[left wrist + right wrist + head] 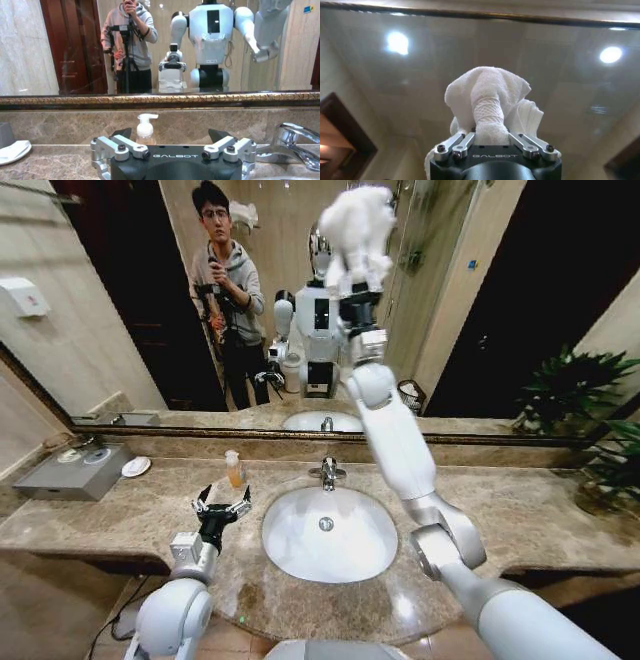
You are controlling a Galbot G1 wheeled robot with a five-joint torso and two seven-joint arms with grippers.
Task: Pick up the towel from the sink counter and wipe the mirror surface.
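My right arm reaches up high, and its gripper (358, 280) is shut on the bunched white towel (357, 230), which is held up against the mirror surface (480, 300) near its upper middle. In the right wrist view the towel (487, 101) bulges out between the closed fingers, with the glass (570, 75) right in front of it. My left gripper (222, 502) hovers open and holds nothing, low over the sink counter (120, 515), left of the white basin (328, 532). The left wrist view shows its spread fingers (122, 144) pointing at the soap bottle (145, 128).
A chrome faucet (327, 472) stands behind the basin, a small soap bottle (234, 469) to its left. A white soap dish (136, 466) and a grey box (75, 470) sit at the counter's far left. Potted plants (600, 450) stand at the right end.
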